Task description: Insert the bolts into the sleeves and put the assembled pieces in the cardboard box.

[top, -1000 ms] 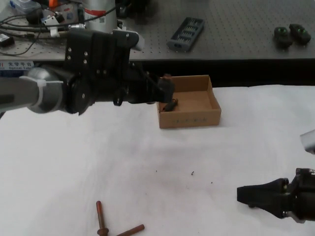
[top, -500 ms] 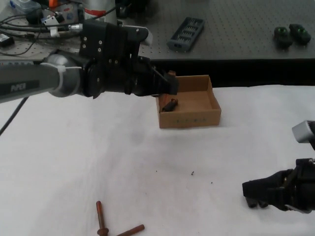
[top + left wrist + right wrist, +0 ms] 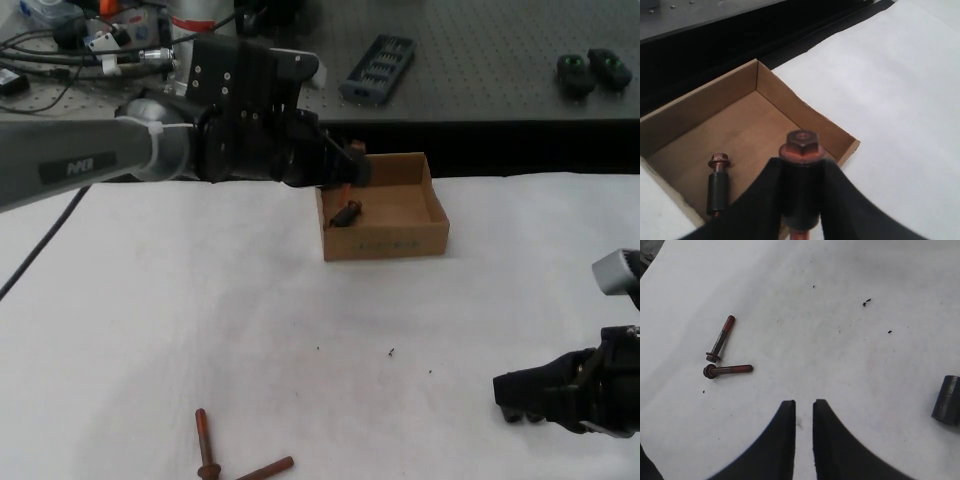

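My left gripper [image 3: 349, 171] hovers over the near-left corner of the cardboard box [image 3: 386, 246], shut on an assembled piece [image 3: 800, 192]: a copper bolt with its hex head up, inside a black sleeve. Another assembled piece [image 3: 718, 186] lies inside the box [image 3: 695, 111], also seen from above [image 3: 346, 213]. My right gripper [image 3: 502, 391] hovers above the table at the front right, its fingers [image 3: 786, 412] nearly together with nothing between them. Two loose copper bolts [image 3: 204, 446] [image 3: 266, 468] lie at the front left; the right wrist view shows them [image 3: 721, 338] [image 3: 728, 370] and a loose black sleeve [image 3: 946, 400].
A white cloth [image 3: 200, 330] covers the work area, with a few dark specks [image 3: 391, 352] on it. Behind it, on the perforated bench, lie a black rack [image 3: 378, 68], two dark round parts [image 3: 592, 70] and cables [image 3: 60, 45].
My left arm has carried the assembled piece to the right and farther back, over the box's corner. The right gripper has drawn back slightly toward the right edge.
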`<act>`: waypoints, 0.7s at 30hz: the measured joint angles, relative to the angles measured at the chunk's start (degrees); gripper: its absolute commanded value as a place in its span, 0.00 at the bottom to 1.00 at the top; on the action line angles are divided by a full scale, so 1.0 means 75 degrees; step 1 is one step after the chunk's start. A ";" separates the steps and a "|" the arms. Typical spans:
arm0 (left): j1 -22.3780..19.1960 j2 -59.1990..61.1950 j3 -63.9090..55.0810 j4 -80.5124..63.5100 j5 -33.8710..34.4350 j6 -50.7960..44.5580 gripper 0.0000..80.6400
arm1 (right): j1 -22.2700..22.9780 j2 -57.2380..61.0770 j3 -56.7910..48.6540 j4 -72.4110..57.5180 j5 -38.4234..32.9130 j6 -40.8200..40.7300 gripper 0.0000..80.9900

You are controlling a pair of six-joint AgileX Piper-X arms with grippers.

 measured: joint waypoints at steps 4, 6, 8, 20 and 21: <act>0.0000 0.0222 -0.0182 0.0035 -0.0033 0.0069 0.14 | 0.0000 0.0000 0.0000 0.0000 0.0000 0.0000 0.14; 0.0000 0.0343 -0.0294 0.0063 -0.0055 0.0112 0.14 | 0.0000 0.0000 0.0000 0.0000 0.0000 0.0000 0.14; 0.0000 0.0474 -0.0428 0.0081 -0.0055 0.0112 0.14 | 0.0000 0.0000 0.0000 0.0014 0.0000 0.0000 0.14; 0.0000 0.0957 -0.1022 0.0223 -0.0055 0.0221 0.14 | 0.0000 0.0000 0.0000 0.0009 0.0000 0.0000 0.14; 0.0000 0.1070 -0.1135 0.0229 -0.0055 0.0221 0.14 | 0.0000 0.0000 0.0000 0.0009 0.0000 0.0000 0.14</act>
